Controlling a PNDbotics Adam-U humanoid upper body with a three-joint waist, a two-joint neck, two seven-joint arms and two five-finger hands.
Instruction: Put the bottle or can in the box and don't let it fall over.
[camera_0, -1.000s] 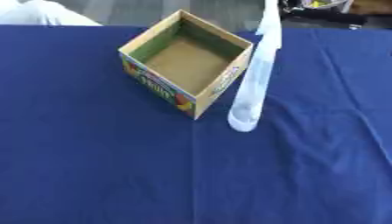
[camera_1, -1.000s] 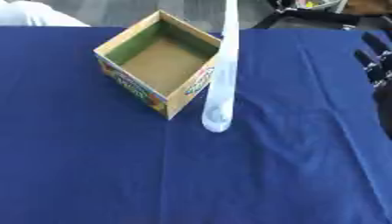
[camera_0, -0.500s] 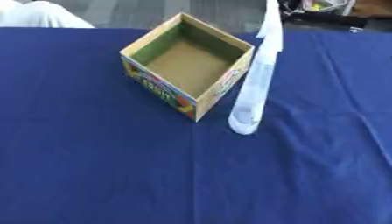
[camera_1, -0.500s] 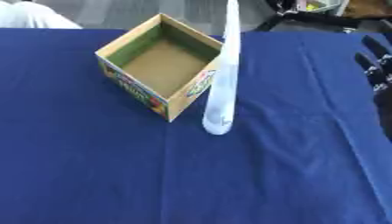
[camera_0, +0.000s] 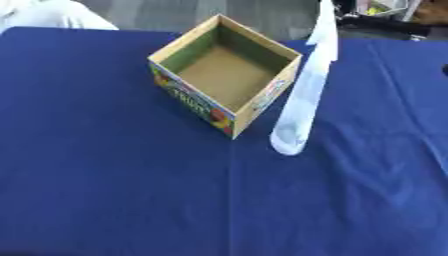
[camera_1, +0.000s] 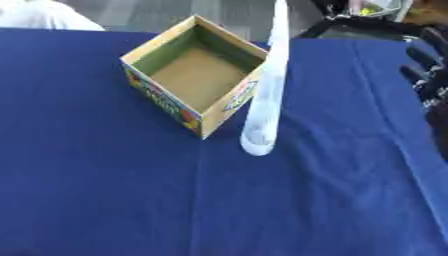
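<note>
Bright, even light; soft blur

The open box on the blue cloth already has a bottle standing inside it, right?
No. The box on the blue cloth is open, but it is empty: the left eye view shows only its bare brown bottom, no bottle.

I count one open cardboard box and one pale, blurred, elongated object. One blue tablecloth. One robot hand shows.
</note>
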